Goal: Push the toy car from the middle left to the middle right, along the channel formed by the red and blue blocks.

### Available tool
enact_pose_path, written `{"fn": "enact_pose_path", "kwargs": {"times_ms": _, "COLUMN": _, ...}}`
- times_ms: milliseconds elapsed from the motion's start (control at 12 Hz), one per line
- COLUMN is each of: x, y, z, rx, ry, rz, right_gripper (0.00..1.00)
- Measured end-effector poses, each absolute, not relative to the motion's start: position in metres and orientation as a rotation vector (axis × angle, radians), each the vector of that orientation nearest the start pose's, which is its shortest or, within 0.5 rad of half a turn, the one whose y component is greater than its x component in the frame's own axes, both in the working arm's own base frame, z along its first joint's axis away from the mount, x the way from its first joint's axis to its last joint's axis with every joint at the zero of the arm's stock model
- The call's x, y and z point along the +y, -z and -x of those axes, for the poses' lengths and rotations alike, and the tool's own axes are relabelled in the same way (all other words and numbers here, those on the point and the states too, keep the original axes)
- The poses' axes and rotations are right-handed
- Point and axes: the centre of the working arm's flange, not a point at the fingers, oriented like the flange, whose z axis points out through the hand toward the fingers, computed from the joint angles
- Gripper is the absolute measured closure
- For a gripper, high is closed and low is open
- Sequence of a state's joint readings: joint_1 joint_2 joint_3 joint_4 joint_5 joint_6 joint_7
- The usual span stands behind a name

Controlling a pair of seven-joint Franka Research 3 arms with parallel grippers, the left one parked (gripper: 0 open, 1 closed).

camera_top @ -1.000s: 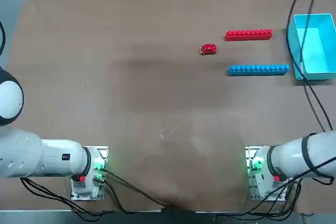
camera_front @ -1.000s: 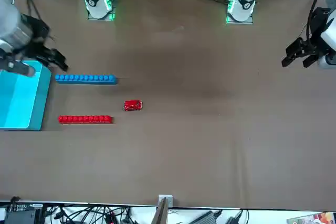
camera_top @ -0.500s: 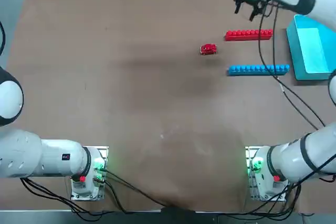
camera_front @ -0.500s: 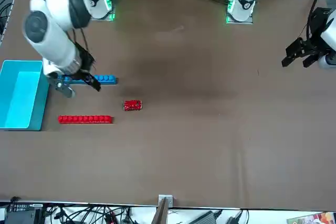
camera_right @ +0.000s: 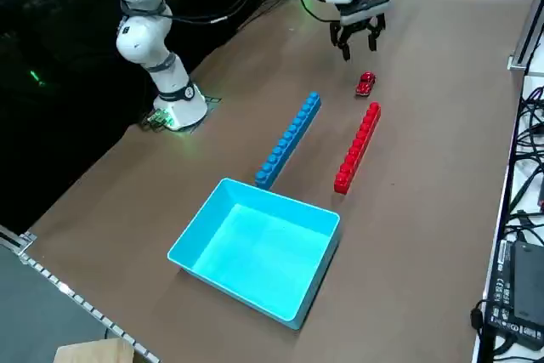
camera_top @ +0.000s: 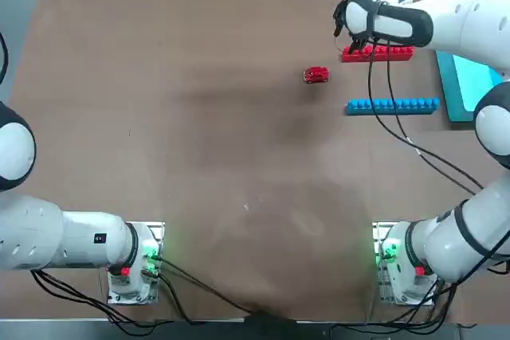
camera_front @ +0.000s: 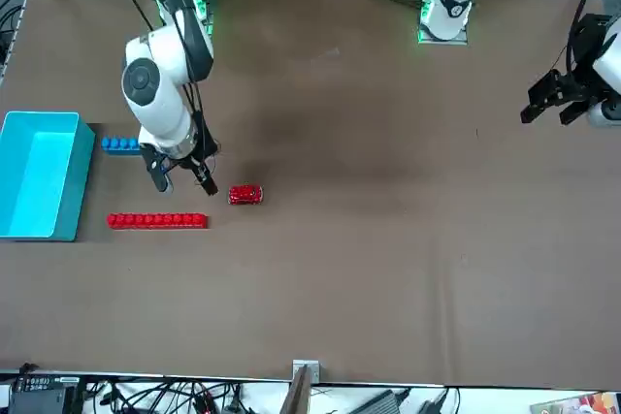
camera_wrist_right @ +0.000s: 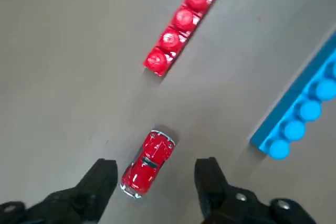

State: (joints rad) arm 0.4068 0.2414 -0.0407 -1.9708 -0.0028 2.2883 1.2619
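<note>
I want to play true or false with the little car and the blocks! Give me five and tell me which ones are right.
1. The toy car is red. True.
2. The toy car is already between the two bars. False: it sits just outside, by their left ends.
3. The blue bar is nearer the bin than the toy car is. True.
4. The right gripper is shut on the toy car. False: its fingers are open, in the air above the table.
5. The red bar lies inside the bin. False: it lies on the table.
</note>
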Motion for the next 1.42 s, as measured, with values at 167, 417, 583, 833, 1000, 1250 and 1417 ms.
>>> {"fn": "enact_pose_path", "kwargs": {"times_ms": 167, "x": 0.219, "y": -0.340, "z": -0.565, "rx": 1.534, "ry": 0.089, "rz": 2.682, "right_gripper": 0.11}}
{"fn": "enact_pose_path", "kwargs": {"times_ms": 417, "x": 0.233, "y": -0.321, "z": -0.564, "rx": 1.827, "ry": 0.097, "rz": 2.457, "right_gripper": 0.16}}
{"fn": "enact_pose_path", "kwargs": {"times_ms": 583, "x": 0.249, "y": -0.303, "z": -0.561, "rx": 1.892, "ry": 0.098, "rz": 2.394, "right_gripper": 0.18}}
{"fn": "enact_pose_path", "kwargs": {"times_ms": 833, "x": 0.263, "y": -0.277, "z": -0.558, "rx": 1.926, "ry": 0.092, "rz": 2.373, "right_gripper": 0.22}}
{"fn": "enact_pose_path", "kwargs": {"times_ms": 1000, "x": 0.267, "y": -0.264, "z": -0.559, "rx": 1.927, "ry": 0.087, "rz": 2.385, "right_gripper": 0.22}}
{"fn": "enact_pose_path", "kwargs": {"times_ms": 1250, "x": 0.275, "y": -0.249, "z": -0.560, "rx": 1.903, "ry": 0.101, "rz": 2.429, "right_gripper": 0.23}}
{"fn": "enact_pose_path", "kwargs": {"times_ms": 1417, "x": 0.277, "y": -0.240, "z": -0.560, "rx": 1.900, "ry": 0.101, "rz": 2.439, "right_gripper": 0.29}}
